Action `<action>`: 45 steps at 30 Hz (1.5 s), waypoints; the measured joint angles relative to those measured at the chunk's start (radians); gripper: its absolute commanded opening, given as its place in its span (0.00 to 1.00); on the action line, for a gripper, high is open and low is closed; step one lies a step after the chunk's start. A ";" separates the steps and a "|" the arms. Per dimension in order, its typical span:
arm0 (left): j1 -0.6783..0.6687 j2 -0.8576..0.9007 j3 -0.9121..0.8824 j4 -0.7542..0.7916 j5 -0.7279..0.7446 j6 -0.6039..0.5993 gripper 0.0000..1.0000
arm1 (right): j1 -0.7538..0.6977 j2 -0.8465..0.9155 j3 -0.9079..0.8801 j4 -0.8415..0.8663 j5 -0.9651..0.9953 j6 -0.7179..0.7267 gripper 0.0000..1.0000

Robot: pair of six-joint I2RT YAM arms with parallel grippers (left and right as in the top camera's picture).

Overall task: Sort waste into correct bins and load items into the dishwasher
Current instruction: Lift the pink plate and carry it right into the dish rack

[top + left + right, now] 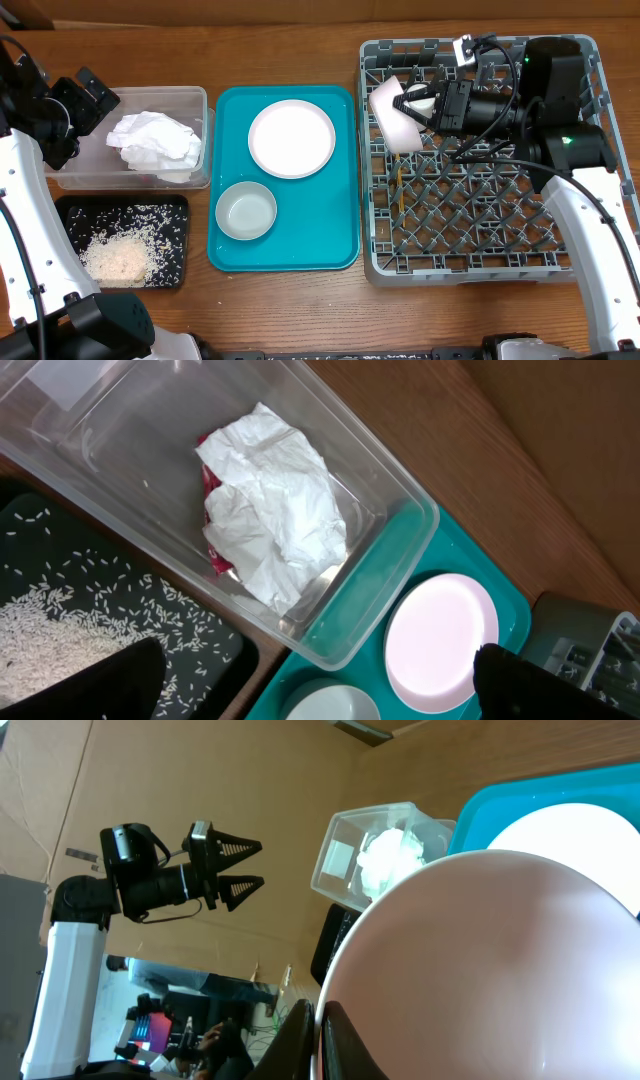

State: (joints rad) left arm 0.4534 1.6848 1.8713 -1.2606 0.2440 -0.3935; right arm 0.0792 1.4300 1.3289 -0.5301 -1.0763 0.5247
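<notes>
Overhead — right hand [418, 100] grips bowl [390, 118], left hand [258, 863] splayed; napkin [275, 510] half-hides red packet [208, 478].

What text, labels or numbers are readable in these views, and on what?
No text is readable anywhere.
Too small to read: sticker on the cardboard wall, right wrist view.
No print legible: red sauce packet, mostly hidden under the napkin.

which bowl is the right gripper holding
The whitish-pink bowl, gripped on edge over the dish rack; the grey-green bowl sits free on the teal tray.
</notes>
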 measured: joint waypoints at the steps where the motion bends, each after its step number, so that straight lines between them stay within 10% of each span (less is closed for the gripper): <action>1: 0.000 0.000 0.000 0.000 0.000 0.000 1.00 | 0.000 0.000 -0.003 0.000 0.000 0.000 0.04; 45: 0.000 0.000 0.000 0.000 0.000 0.000 1.00 | -0.084 0.167 -0.106 0.081 -0.127 -0.010 0.04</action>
State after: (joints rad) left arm 0.4534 1.6848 1.8713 -1.2606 0.2440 -0.3935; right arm -0.0048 1.5974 1.2228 -0.4492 -1.2037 0.5148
